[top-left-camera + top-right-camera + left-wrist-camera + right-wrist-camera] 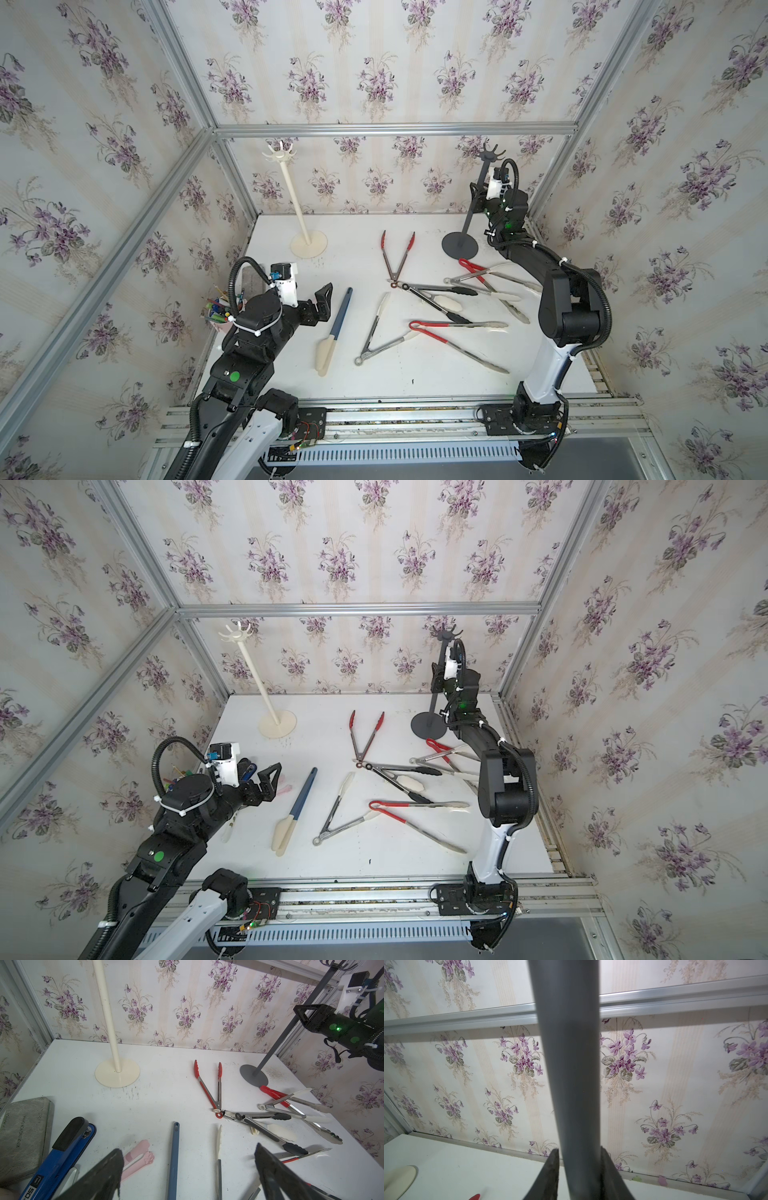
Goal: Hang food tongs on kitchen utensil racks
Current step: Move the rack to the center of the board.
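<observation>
Fingers (552, 1169) of the right gripper (579, 1159) flank the stiff, probably light, tippy dark grey rack (566, 1064) mid-pole, a sound hold, whether clamped I cannot tell; left gripper (187, 1167) splayed.

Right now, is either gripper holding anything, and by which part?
Left gripper holds nothing. Right gripper straddles the dark grey rack's pole, mid-height; whether it grips, cannot tell.

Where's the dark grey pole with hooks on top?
In both top views the dark grey rack stands at the table's back right, its pole between the right gripper's fingers, its base beside red-handled tongs.
</observation>
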### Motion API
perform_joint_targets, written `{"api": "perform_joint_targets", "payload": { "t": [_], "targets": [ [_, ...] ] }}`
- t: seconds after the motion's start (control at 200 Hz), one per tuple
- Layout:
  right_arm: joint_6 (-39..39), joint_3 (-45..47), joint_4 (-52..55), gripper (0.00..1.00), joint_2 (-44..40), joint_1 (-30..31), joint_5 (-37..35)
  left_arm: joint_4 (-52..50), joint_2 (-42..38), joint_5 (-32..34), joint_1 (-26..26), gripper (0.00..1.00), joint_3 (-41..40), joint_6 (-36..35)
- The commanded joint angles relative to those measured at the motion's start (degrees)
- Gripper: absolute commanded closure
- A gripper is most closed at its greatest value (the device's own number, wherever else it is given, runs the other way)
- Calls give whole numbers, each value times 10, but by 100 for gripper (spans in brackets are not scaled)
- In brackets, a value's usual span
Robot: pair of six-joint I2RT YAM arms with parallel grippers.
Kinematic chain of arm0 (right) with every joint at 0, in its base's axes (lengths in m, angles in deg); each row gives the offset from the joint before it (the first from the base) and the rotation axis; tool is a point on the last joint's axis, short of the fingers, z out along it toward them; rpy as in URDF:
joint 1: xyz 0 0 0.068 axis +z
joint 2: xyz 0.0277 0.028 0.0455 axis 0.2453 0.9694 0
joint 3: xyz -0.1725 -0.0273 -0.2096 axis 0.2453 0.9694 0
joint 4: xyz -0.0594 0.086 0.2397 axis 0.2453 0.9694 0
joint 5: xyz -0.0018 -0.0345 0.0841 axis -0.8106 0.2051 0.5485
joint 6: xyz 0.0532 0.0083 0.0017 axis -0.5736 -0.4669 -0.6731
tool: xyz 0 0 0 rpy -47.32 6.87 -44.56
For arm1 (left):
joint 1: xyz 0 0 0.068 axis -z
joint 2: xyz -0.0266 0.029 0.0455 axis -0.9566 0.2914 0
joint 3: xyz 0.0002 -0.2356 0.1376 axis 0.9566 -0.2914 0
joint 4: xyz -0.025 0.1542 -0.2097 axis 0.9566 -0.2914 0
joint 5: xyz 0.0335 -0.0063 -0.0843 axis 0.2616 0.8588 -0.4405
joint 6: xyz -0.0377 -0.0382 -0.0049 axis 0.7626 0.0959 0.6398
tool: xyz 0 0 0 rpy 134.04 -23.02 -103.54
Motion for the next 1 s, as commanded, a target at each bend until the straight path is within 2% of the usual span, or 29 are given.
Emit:
{"api": "perform_joint_targets", "payload": {
  "t": [0.0, 0.2, 0.994],
  "targets": [
    [15, -4, 7, 78, -2, 0, -7, 7, 1, 4, 1, 1, 1, -3],
    [25, 3, 12, 100, -13, 2, -11, 7, 2, 4, 0, 1, -3, -6],
    [42, 63, -15, 100, -93, 53, -5, 7, 7, 0, 0, 1, -5, -1]
  ]
}}
